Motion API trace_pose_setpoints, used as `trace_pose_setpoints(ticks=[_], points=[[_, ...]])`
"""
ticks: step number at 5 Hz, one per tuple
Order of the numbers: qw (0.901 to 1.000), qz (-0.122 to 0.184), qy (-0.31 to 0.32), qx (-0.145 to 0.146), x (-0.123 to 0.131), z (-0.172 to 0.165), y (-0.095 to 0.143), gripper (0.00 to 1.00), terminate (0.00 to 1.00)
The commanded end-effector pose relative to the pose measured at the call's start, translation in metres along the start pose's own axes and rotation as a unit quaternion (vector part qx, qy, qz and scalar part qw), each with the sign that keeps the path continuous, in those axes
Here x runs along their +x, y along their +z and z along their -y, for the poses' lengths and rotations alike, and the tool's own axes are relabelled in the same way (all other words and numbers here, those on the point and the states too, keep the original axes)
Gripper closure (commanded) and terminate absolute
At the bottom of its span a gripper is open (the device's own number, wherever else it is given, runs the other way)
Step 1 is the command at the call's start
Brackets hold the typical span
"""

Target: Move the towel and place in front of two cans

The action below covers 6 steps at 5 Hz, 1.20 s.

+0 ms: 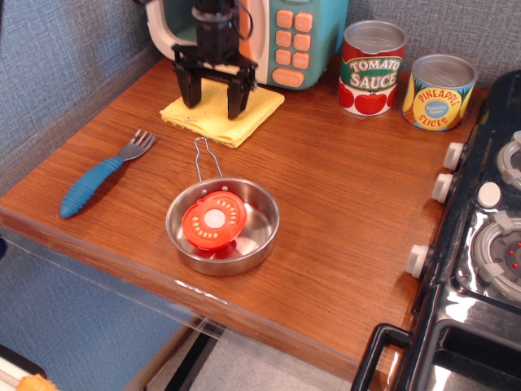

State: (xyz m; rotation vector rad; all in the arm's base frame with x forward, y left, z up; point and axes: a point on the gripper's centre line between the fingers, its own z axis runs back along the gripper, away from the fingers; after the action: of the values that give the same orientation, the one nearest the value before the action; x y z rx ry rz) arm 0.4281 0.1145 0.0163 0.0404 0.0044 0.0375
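The yellow towel [224,116] lies flat at the back left of the wooden counter, just in front of the toy microwave. My black gripper [214,99] is open, pointing down, with its fingertips low over the middle of the towel. The two cans stand at the back right: the red and white "Tomato Sauce" can [371,68] and the yellow and blue "Pineapple Slices" can [438,92] to its right. Bare wood lies in front of them.
A toy microwave [277,37] stands behind the towel. A steel pan [223,226] holding a red tomato slice [212,220] sits at the front centre, its handle pointing toward the towel. A blue-handled fork [103,173] lies at left. A black toy stove [480,244] fills the right edge.
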Motion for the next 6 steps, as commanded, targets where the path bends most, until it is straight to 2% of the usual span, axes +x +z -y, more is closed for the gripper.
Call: trace_pose_setpoints(ticks=[1, 3, 4, 6], points=[[0.9999, 0.011, 0.000, -0.009, -0.009, 0.015, 0.000, 0.00, 0.00], [0.9989, 0.009, -0.032, -0.032, -0.017, 0.096, 0.004, 0.00, 0.00], [0.9979, 0.004, -0.059, -0.028, -0.011, 0.135, 0.002, 0.00, 0.00], [0.9969, 0.011, -0.077, 0.007, -0.011, 0.184, 0.009, 0.00, 0.00]])
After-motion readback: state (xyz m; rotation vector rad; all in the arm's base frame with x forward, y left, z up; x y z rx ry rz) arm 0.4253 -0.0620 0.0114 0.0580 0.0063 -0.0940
